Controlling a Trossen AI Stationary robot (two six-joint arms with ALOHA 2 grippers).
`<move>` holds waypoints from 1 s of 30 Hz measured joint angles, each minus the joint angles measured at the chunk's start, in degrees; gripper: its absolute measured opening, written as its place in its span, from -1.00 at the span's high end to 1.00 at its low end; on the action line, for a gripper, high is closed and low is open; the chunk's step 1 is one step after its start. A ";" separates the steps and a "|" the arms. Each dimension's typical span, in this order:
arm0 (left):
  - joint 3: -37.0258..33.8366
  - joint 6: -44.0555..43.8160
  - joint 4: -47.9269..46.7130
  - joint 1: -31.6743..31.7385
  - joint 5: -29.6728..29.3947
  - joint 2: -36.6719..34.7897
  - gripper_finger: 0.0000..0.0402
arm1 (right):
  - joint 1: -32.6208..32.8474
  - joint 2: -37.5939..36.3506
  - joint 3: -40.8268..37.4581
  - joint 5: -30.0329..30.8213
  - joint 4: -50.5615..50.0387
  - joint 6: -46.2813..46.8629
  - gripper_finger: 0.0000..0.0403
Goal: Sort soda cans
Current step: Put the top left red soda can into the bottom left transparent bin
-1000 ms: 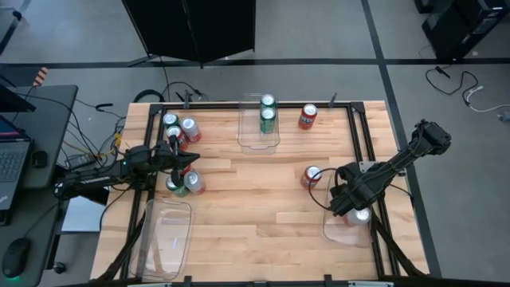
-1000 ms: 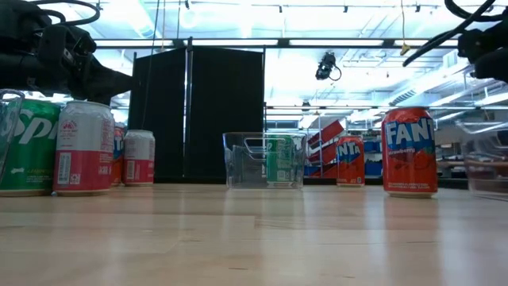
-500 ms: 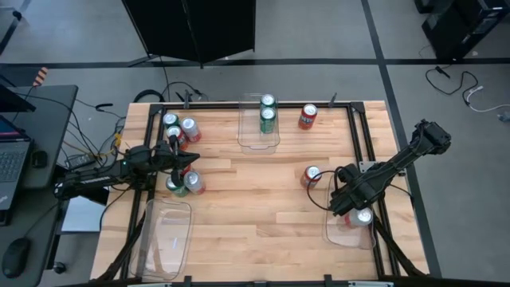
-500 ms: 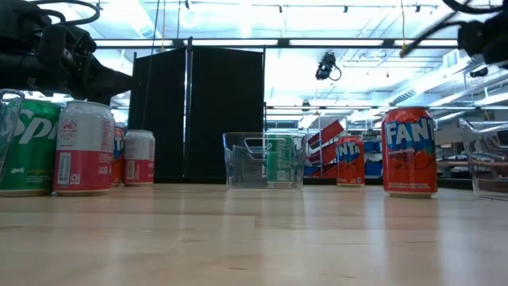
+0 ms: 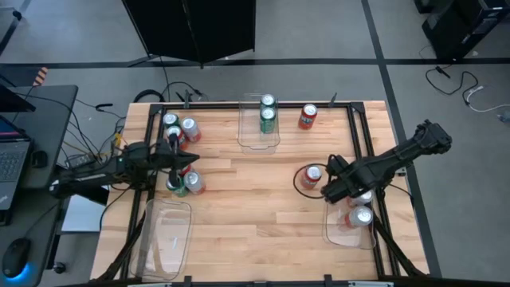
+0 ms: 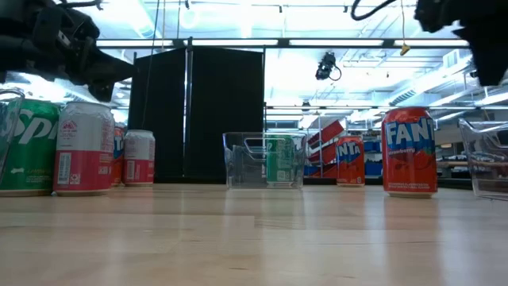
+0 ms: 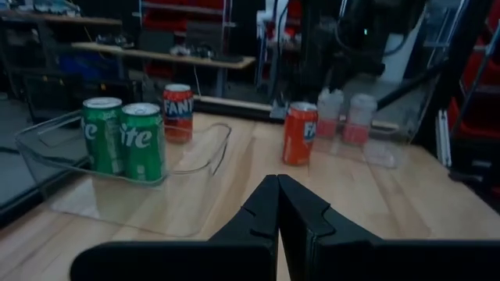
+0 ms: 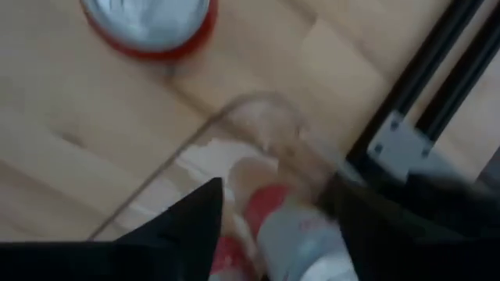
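standing on pale wood table (image 5: 255, 207), soda cans (image 5: 268, 119), bright ceiling lights (image 6: 317, 41)

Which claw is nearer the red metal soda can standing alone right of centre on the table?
Right. The right claw hangs just beside the red metal soda can, over the tray's edge; the left claw is far across the table by the can cluster.

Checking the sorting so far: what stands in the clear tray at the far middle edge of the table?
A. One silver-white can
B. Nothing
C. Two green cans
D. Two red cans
C: the high view shows two green cans inside the far middle tray, and the left wrist view shows the same pair.
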 joint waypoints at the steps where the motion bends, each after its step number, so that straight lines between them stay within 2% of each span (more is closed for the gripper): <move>1: 1.08 0.02 -0.52 0.00 0.00 1.26 0.94 | -0.87 0.00 0.00 1.26 0.03 -1.10 0.02; 4: 5.18 0.16 -3.47 0.00 0.02 5.47 0.94 | -3.99 -0.04 -0.68 3.58 0.87 -4.48 0.30; 9: 14.50 0.77 -12.94 0.00 -1.90 14.33 0.94 | -11.20 -0.02 -2.19 4.20 7.93 -19.91 0.74; 12: 20.67 -0.60 -20.22 0.00 -5.44 20.44 0.94 | -14.02 -0.39 -2.16 10.00 13.76 -28.42 0.95; 16: 28.78 -5.49 -30.23 0.02 -7.80 28.45 0.94 | -16.95 -1.71 -2.16 17.57 23.31 -39.90 0.95; 19: 34.81 -9.64 -38.33 0.02 -8.42 33.88 0.94 | -18.69 -2.46 -2.92 20.64 35.81 -50.69 0.99; 21: 38.15 -11.58 -43.82 0.02 -9.25 37.02 0.94 | -19.89 -2.67 -4.57 19.70 46.66 -59.35 0.99; 24: 42.37 -13.89 -51.79 0.15 -12.51 40.83 0.94 | -21.93 -2.62 -8.07 14.22 62.53 -70.39 0.99; 27: 45.76 -17.38 -58.88 1.52 -15.72 43.20 0.94 | -23.62 -2.62 -12.05 9.89 76.90 -77.16 1.00; 30: 48.45 -19.79 -66.10 4.80 -15.85 45.13 0.94 | -24.81 -2.60 -14.73 7.62 85.08 -80.95 1.00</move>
